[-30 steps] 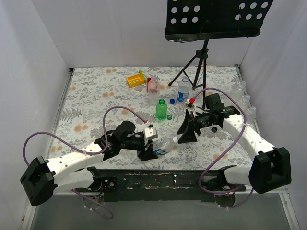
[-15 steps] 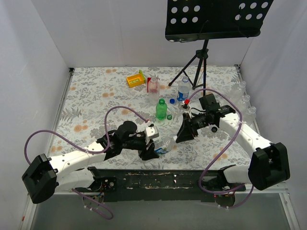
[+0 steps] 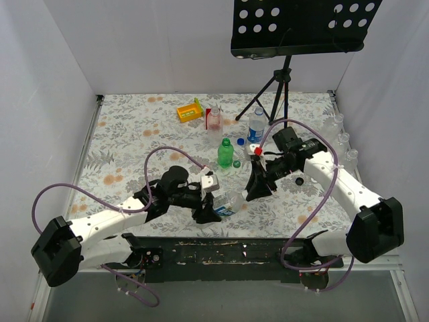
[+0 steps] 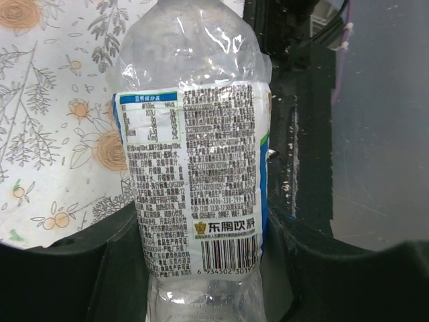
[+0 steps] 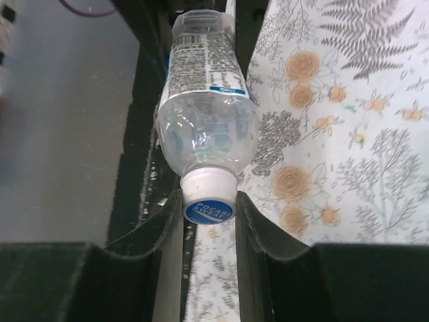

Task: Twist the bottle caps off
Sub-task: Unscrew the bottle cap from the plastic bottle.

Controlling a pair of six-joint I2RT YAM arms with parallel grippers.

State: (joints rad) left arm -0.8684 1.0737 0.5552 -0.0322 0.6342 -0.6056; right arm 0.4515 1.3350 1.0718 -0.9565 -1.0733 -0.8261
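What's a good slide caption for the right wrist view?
Right gripper grips the Pocari Sweat cap of a clear labelled bottle, floral tablecloth behind.

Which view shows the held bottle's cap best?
Right wrist: the cap, white with a blue top, sits close between the fingers of the right gripper. Left wrist shows only the labelled body of the bottle; in the top view the cap is too small.

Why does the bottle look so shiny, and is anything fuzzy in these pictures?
Left wrist view: light glints white off the crinkled clear bottle, but its label stays sharp; the grey area at right is blurry. Right wrist view: the cap is crisp enough to read; the grey at left is soft. Top view: even light, faint shadows.
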